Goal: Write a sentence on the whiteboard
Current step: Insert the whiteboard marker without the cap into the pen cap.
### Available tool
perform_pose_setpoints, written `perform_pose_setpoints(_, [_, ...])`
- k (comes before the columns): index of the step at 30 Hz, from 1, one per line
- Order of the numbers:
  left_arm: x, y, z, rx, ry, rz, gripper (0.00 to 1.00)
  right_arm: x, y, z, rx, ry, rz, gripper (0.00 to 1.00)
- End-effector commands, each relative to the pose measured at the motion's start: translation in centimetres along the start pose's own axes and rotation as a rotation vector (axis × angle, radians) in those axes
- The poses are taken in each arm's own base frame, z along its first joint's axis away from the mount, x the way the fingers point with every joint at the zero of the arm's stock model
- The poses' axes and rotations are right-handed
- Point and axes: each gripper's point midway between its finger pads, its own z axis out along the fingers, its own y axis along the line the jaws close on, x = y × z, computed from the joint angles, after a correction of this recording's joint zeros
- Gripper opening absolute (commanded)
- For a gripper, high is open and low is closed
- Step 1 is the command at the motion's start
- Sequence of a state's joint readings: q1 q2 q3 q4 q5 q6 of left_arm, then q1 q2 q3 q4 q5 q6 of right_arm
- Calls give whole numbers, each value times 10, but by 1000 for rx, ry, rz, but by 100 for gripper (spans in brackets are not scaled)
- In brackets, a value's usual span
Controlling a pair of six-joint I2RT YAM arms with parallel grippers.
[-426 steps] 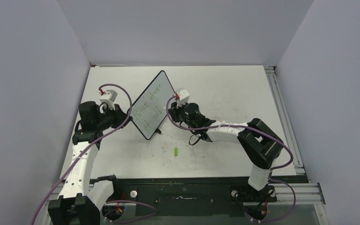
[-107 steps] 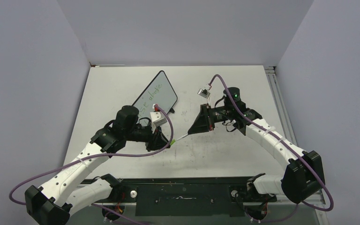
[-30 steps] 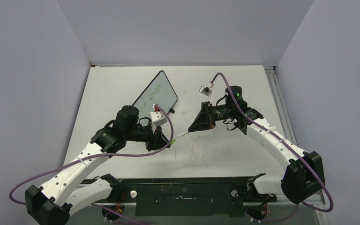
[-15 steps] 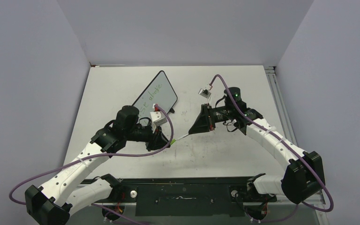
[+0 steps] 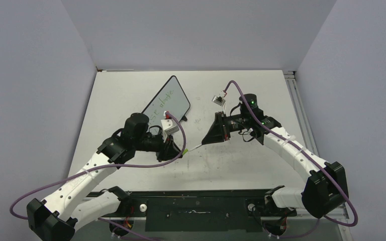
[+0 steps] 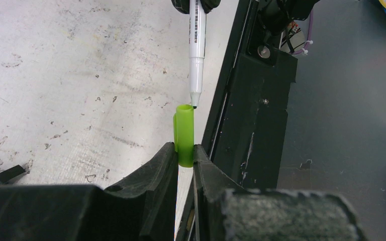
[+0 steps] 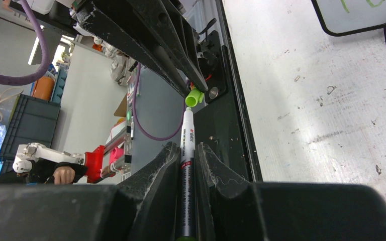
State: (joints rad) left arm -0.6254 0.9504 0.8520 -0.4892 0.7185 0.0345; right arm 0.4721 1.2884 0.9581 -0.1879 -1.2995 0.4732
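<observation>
Enclosing the scuffed white tabletop [image 5: 241,90], plain grey walls [image 5: 191,35] flank the whiteboard [image 5: 171,98].

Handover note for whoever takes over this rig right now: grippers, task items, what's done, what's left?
Left gripper: shut on the green cap, open end toward the marker tip.
Right gripper: shut on the marker, tip at the cap's mouth, not pushed in.
Whiteboard: just left of centre on the table, bearing the green sentence.
Done: the writing, apparently.
Left: seat marker in cap.
</observation>
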Motion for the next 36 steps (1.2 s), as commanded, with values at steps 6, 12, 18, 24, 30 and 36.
perform_pose_setpoints(6, [-24, 9, -9, -49, -107, -43, 0, -17, 12, -1, -9, -35, -102, 5])
perform_pose_setpoints(12, [-45, -14, -15, 205, -240, -158, 0, -22, 18, -6, 21, -68, -131, 5])
perform_pose_setpoints(18, [-33, -26, -16, 298, -186, -149, 0, -33, 25, -19, 51, -126, -147, 5])
perform_pose_setpoints(24, [-34, -27, -12, 347, -188, -211, 0, -35, 34, -26, 65, -156, -147, 5])
perform_pose_setpoints(30, [-19, -26, -10, 323, -137, -183, 0, -19, 37, -22, 13, -96, -126, 5])
perform_pose_setpoints(36, [-16, -32, -13, 338, -121, -153, 0, -6, 48, -18, -34, -39, -140, 5])
